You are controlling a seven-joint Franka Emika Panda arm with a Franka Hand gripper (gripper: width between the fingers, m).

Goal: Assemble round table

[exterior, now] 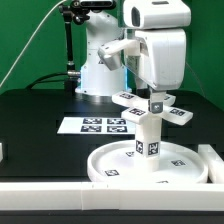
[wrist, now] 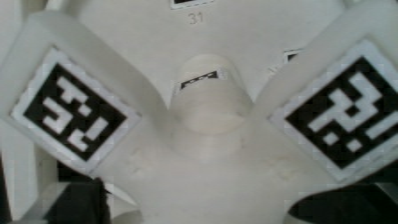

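The large rimmed round disc lies flat on the black table at the front. The short thick cylinder leg stands upright on its middle. The cross-shaped four-arm piece sits on top of the leg, its tagged arms spread level. My gripper comes straight down over the centre of the cross and is wide open. In the wrist view the cross-shaped piece fills the frame with two tagged arms. My gripper shows as dark fingers on each side of its middle. The leg shows there between the tagged arms.
The marker board lies flat behind the disc on the exterior view's left. A long white straight-edged bar runs along the table's front edge and up the right side. The arm's base stands at the back.
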